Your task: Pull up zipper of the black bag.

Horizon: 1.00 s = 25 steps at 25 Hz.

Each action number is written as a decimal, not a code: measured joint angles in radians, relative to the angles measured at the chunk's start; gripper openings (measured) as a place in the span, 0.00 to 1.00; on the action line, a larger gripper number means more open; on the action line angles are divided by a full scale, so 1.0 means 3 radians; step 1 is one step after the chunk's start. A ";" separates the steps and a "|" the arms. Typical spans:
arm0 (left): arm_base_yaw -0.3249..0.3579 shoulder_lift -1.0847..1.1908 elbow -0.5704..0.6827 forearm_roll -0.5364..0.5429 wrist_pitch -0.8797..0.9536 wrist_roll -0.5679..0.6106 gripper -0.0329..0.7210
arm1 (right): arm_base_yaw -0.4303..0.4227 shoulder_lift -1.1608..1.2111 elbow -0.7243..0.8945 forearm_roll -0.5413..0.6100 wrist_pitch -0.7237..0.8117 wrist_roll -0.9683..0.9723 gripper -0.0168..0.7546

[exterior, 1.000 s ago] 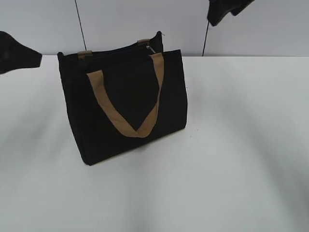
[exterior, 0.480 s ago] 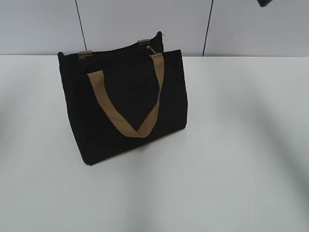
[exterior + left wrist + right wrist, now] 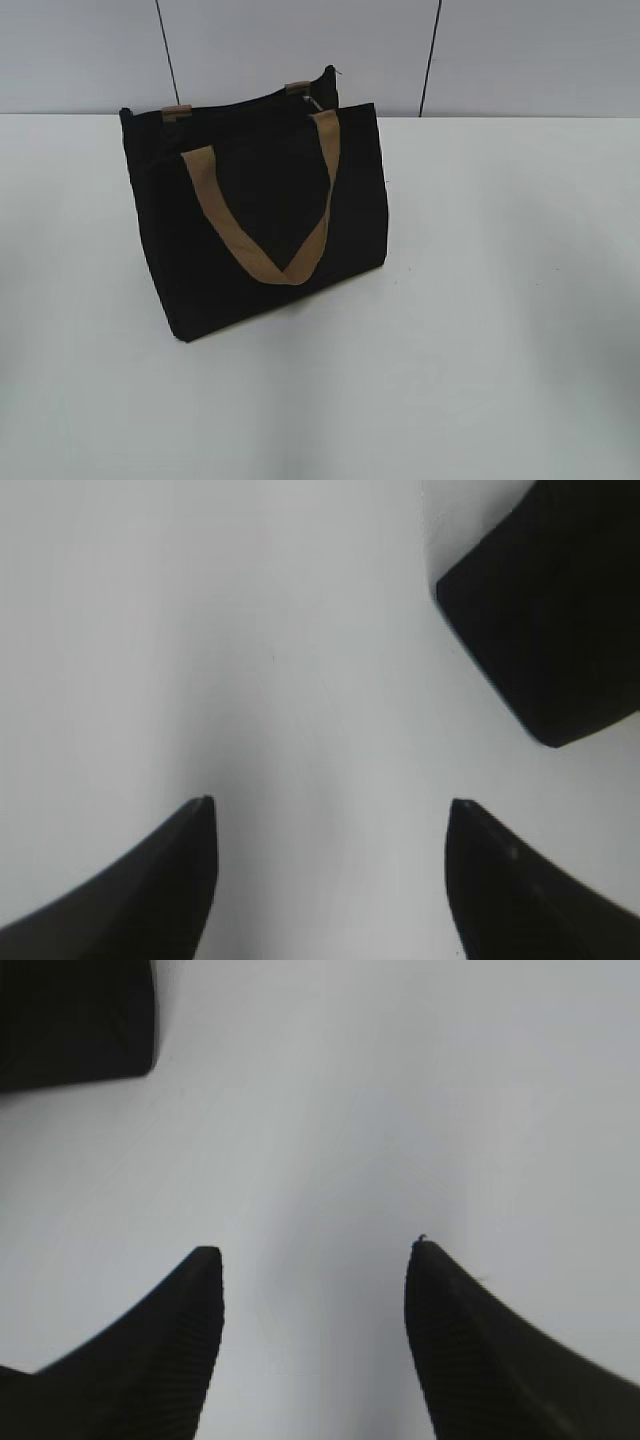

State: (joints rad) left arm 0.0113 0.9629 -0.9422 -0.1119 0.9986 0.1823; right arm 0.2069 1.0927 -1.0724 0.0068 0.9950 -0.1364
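Note:
The black bag (image 3: 260, 215) stands upright on the white table, left of centre in the exterior view, with a tan loop handle (image 3: 262, 225) hanging down its front. The zipper (image 3: 245, 105) runs along its top edge; a small pale pull shows near the right end. Neither gripper shows in the exterior view. In the left wrist view my left gripper (image 3: 330, 815) is open and empty above the table, a corner of the bag (image 3: 550, 610) at upper right. In the right wrist view my right gripper (image 3: 315, 1255) is open and empty, the bag (image 3: 70, 1020) at upper left.
The white table (image 3: 480, 300) stretches round the bag on all sides. A grey panelled wall (image 3: 300, 50) with dark seams stands behind the table's far edge.
Both arms have drawn out of the exterior view: the left gripper left the left edge first, the right one went up and out at top right. The bag has not moved.

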 joint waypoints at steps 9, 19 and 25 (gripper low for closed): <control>0.0000 -0.1435 0.0880 -0.0184 0.0012 0.0000 0.75 | 0.0000 -0.1348 0.1566 0.0194 -0.0276 0.0000 0.59; 0.0000 -0.2263 0.1262 -0.0337 0.0341 0.0000 0.74 | 0.0000 -0.2137 0.1958 0.0229 -0.0164 0.0000 0.59; 0.0000 -0.2592 0.1308 -0.0247 0.0270 0.0023 0.70 | 0.0000 -0.2446 0.1963 0.0232 0.0212 -0.0060 0.59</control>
State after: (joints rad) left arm 0.0113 0.1853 -0.5498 -0.1860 1.0796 0.1893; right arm 0.2069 0.3590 -0.4836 0.0763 1.0585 -0.1543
